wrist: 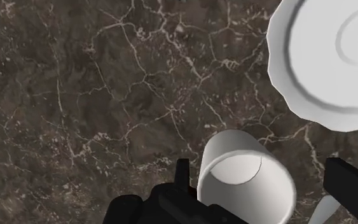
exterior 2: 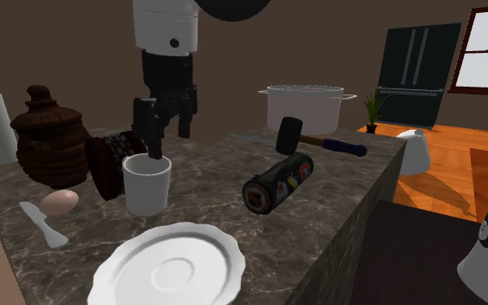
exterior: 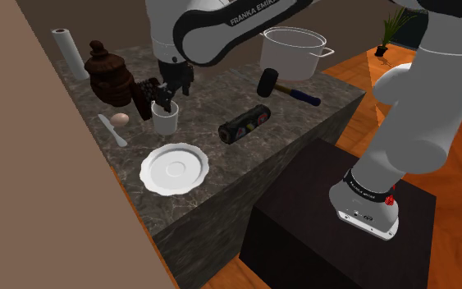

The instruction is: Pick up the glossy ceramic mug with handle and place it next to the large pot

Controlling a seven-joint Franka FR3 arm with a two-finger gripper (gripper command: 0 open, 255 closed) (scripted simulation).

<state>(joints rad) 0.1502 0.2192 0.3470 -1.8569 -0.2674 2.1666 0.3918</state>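
Straddling white glossy cylindrical mug (wrist: 244, 184) with black two-finger gripper (wrist: 258, 167), fingers spread wide, not clamped on it. Standing upright on dark veined marble counter (exterior: 245, 168), at 12 o'clock of white scalloped plate (exterior: 174, 168) in shoulder view. Sitting well apart from large white two-handled pot (exterior: 290, 51), located at 2 o'clock of mug.

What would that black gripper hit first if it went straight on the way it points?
Most likely the white mug: the open gripper points down at it, fingers either side of its rim. Depth is unclear, but the mug comes before the countertop.
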